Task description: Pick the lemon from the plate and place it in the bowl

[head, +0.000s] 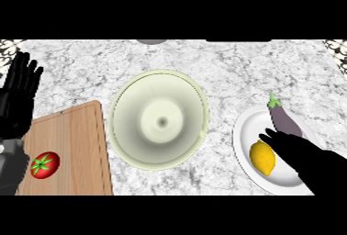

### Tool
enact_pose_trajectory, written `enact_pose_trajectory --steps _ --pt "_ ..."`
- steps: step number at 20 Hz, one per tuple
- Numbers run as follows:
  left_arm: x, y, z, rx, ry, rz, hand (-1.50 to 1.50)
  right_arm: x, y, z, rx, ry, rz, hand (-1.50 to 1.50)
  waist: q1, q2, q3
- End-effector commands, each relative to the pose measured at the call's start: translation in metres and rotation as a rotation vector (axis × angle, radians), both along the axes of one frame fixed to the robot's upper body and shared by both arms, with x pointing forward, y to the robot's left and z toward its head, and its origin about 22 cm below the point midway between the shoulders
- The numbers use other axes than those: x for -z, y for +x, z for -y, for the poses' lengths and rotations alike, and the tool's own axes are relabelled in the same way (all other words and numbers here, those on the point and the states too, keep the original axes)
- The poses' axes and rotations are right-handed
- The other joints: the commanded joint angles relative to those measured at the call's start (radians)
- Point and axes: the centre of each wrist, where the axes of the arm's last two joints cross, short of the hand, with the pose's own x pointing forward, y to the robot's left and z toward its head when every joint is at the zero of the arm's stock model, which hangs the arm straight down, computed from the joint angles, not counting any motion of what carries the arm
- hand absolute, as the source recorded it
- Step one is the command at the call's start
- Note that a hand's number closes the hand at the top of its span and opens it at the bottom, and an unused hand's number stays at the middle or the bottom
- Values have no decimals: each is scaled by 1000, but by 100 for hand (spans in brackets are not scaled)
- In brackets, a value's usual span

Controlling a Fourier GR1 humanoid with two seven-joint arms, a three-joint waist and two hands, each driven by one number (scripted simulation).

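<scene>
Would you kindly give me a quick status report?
Right hand open over plate, beside lemon. Left hand resting open. Eggplant shares plate. Bowl empty.

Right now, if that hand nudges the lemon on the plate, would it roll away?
Probably a little. The lemon is rounded with tapered ends, so it would likely wobble rather than roll straight. The plate has a raised rim, and the eggplant lies beside it; both should stop it.

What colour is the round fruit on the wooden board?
The tomato is red with a green leafy top, seen in the head view.
</scene>
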Motion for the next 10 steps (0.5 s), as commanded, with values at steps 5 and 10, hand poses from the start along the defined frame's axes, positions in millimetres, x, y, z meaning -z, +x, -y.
enact_pose_trajectory --steps 5,10 --pt "3 -10 0 -12 1 11 0 61 11 -5 16 -37 -30 -150 2 0 1" --pt "-12 6 0 -6 4 -1 0 68 28 25 5 -2 -1 -150 -3 0 1"
